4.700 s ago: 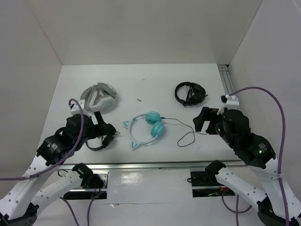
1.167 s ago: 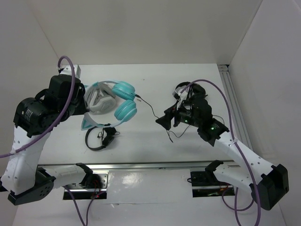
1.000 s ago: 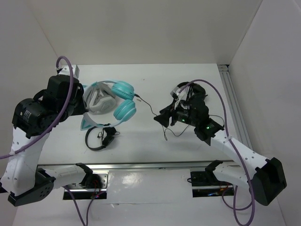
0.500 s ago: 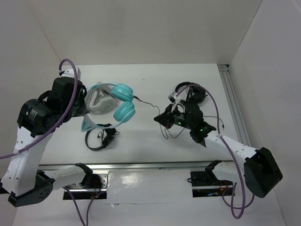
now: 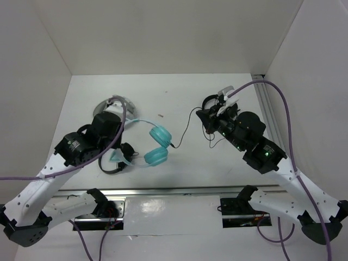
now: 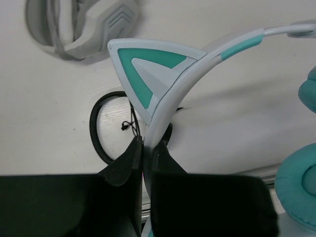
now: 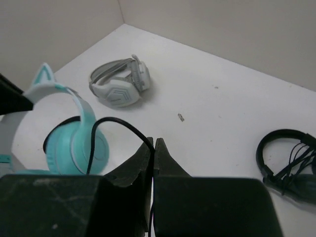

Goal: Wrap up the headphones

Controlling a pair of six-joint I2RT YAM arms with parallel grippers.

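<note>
The teal headphones [image 5: 161, 134] hang above the table's left middle, ear cups toward the centre. My left gripper [image 5: 118, 154] is shut on their pale blue headband [image 6: 170, 106], just below a cat-ear point [image 6: 145, 74]. Their thin black cable [image 5: 182, 128] runs up from the cups to my right gripper [image 5: 201, 113], which is shut on it above the table's right half. In the right wrist view the cable [image 7: 106, 121] arcs from the teal cup [image 7: 74, 145] into the closed right gripper [image 7: 153, 143]. The left wrist view shows the left gripper [image 6: 146, 143] clamped on the band.
Grey-white bulky headphones [image 5: 111, 103] lie at the back left, partly behind my left arm. Small black headphones [image 5: 110, 166] lie under the left gripper. Another black pair [image 7: 286, 158] lies back right, by the right gripper. White walls enclose the table; a metal rail [image 5: 263, 92] runs along its right edge.
My left arm has carried the teal headphones down and toward the front centre. The right gripper has shut on the cable and pulled it up and back to the right.
</note>
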